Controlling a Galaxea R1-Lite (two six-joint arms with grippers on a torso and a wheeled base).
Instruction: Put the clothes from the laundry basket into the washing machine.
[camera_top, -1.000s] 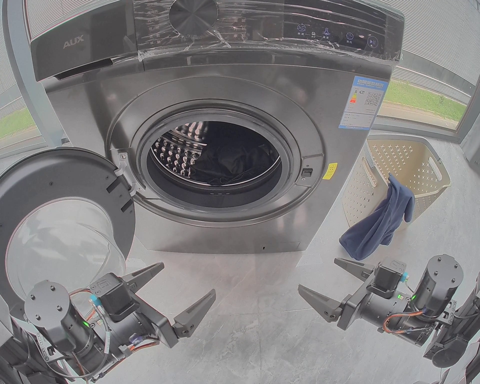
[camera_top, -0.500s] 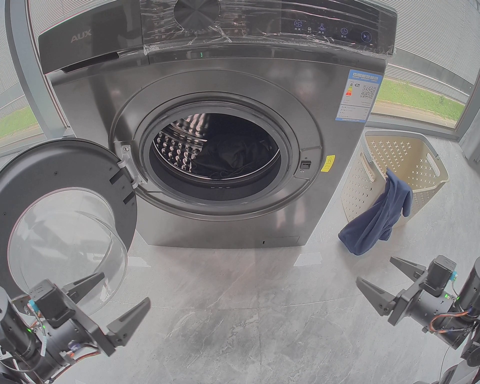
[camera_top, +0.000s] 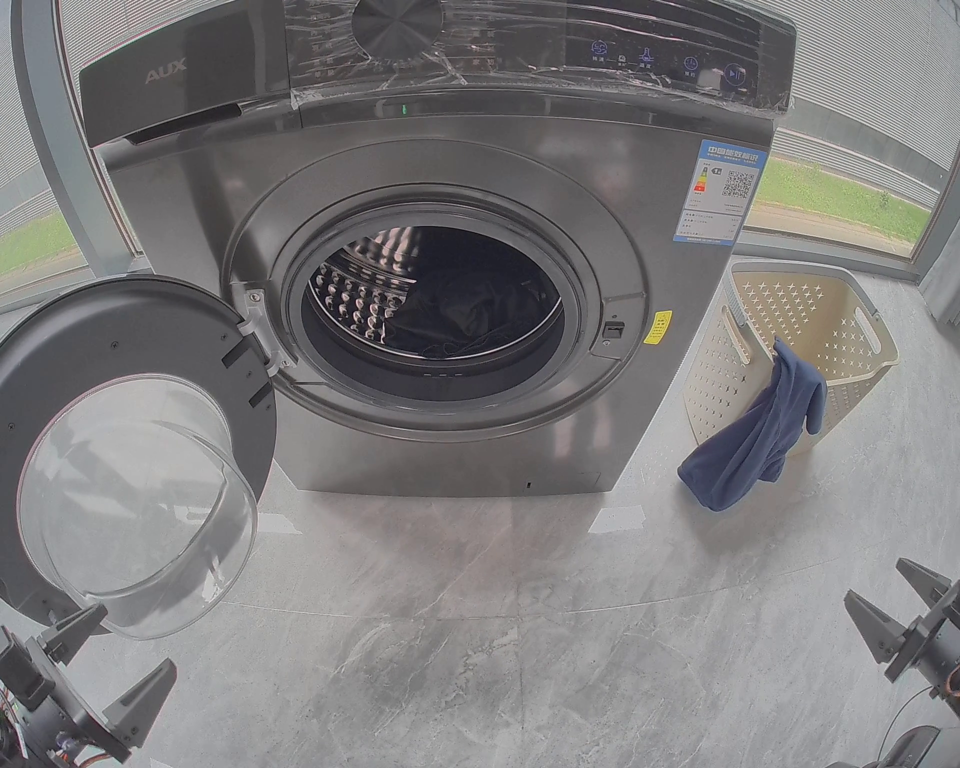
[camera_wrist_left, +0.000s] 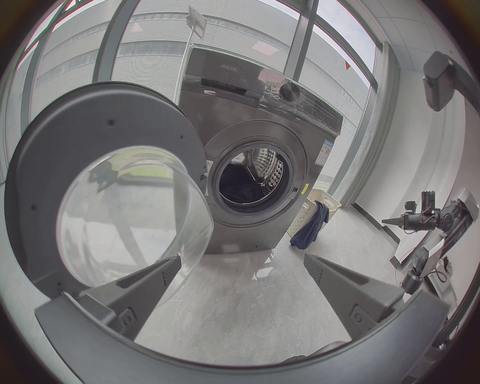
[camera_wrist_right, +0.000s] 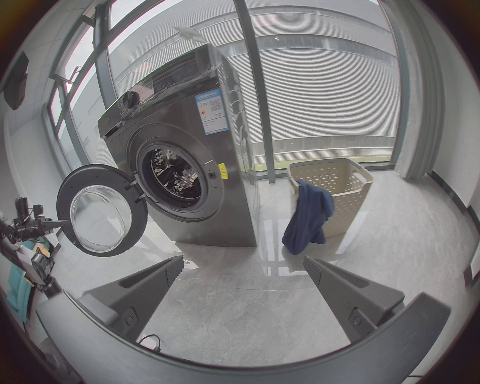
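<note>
Jaws spread wide — limp navy cloth (camera_top: 760, 445) drapes over the perforated basket (camera_top: 852, 335).

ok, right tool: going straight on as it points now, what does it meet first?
Probably the grey stone floor by the lower corner of the grey washing machine; the right tool aims between that corner and the dark blue garment draped on the beige plastic basket. Depth unclear.

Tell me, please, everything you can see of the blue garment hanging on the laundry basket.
The blue garment is dark navy, soft-looking cloth, bunched in folds. It hangs draped over the near rim of the beige laundry basket, mostly outside it, its lower end reaching about to the grey floor, right of the washing machine. Nothing else touches it.
</note>
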